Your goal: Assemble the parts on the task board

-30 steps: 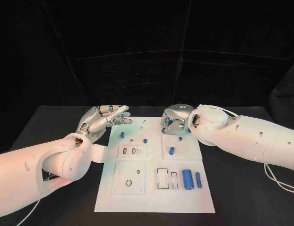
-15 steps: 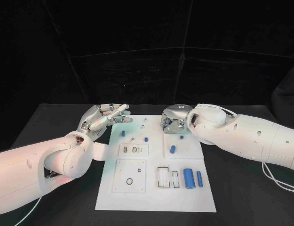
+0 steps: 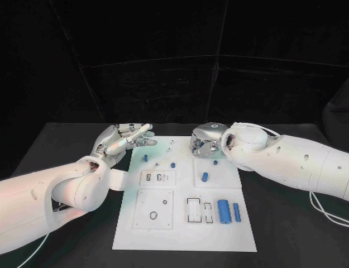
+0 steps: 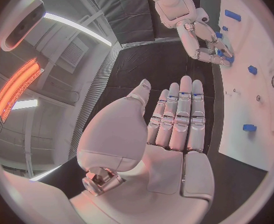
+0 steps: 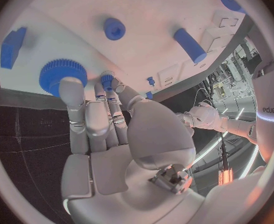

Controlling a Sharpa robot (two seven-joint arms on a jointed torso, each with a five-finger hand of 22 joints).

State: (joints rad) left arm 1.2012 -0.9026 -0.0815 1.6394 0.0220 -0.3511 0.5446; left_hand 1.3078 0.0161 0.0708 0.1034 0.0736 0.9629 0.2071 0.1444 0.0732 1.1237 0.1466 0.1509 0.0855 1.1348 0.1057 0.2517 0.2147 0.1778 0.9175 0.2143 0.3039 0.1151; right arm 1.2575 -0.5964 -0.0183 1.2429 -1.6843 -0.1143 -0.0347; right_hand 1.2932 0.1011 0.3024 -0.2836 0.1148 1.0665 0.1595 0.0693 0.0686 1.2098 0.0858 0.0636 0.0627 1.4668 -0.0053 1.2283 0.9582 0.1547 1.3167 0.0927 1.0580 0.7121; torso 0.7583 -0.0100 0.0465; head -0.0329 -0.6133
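The white task board (image 3: 182, 234) lies mid-table with small blue parts (image 3: 204, 177) on it. My right hand (image 3: 206, 143) hangs over the board's far right corner with its fingers curled down. In the right wrist view one fingertip rests on a blue toothed gear (image 5: 55, 70) at the board's edge. Beside it, a small blue part (image 5: 106, 79) sits pinched between another fingertip and the thumb. My left hand (image 3: 124, 137) hovers at the board's far left corner, fingers straight and together, holding nothing. The left wrist view shows that flat palm (image 4: 174, 134) and the right hand (image 4: 205, 37) over the board (image 4: 255, 84).
A thick blue cylinder (image 3: 223, 211) and a thinner one (image 3: 235, 213) lie at the board's near right, next to white pieces in slots (image 3: 194, 211). Small blue pegs (image 3: 145, 158) stand further back. A round peg (image 5: 114, 29) and a blue rod (image 5: 190, 45) lie nearer me than my right fingers.
Both hands stay where they were. The whole picture has shifted up slightly, so the camera moved a little.
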